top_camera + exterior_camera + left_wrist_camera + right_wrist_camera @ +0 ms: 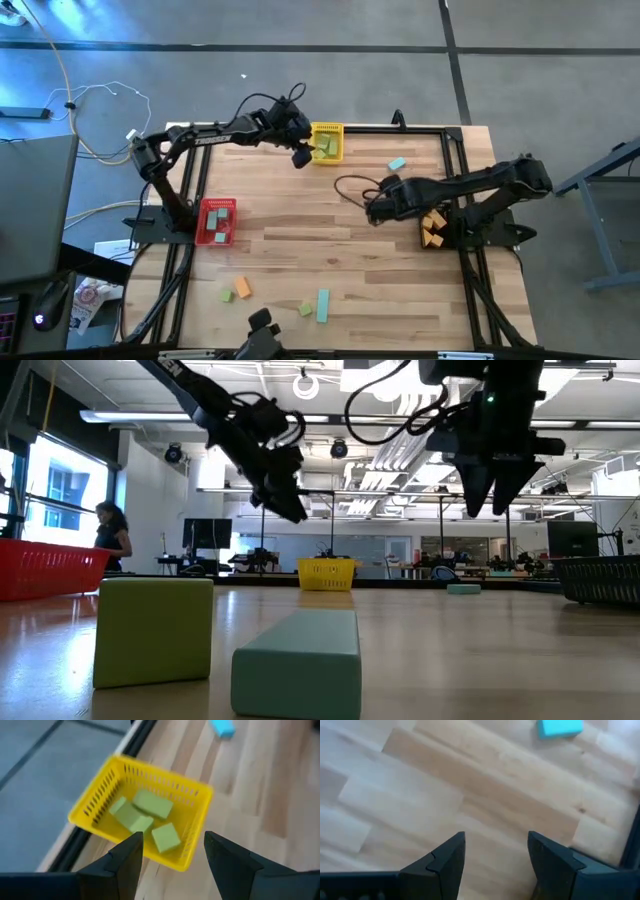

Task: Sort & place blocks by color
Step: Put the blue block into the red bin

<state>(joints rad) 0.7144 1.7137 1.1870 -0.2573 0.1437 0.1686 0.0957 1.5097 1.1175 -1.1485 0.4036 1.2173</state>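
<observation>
A: What is the left gripper (170,855) doing?

B: It is hanging released and empty above the yellow bin (192,795), where light green blocks (152,804) are lying, presumably because that bin is collecting green.

A: And the right gripper (495,852)?

B: It is hovering spread apart, grasping nothing, over bare table (330,250), with a teal block (560,727) lying near ahead.

A: Is there room?

B: Plenty mid-table; the yellow bin is sitting at the far edge, and more blocks (240,289) are waiting near the front edge.

A grey floor (330,25) surrounds the table, with bright windows (60,495) and perhaps strip ceiling lights (400,450).
</observation>
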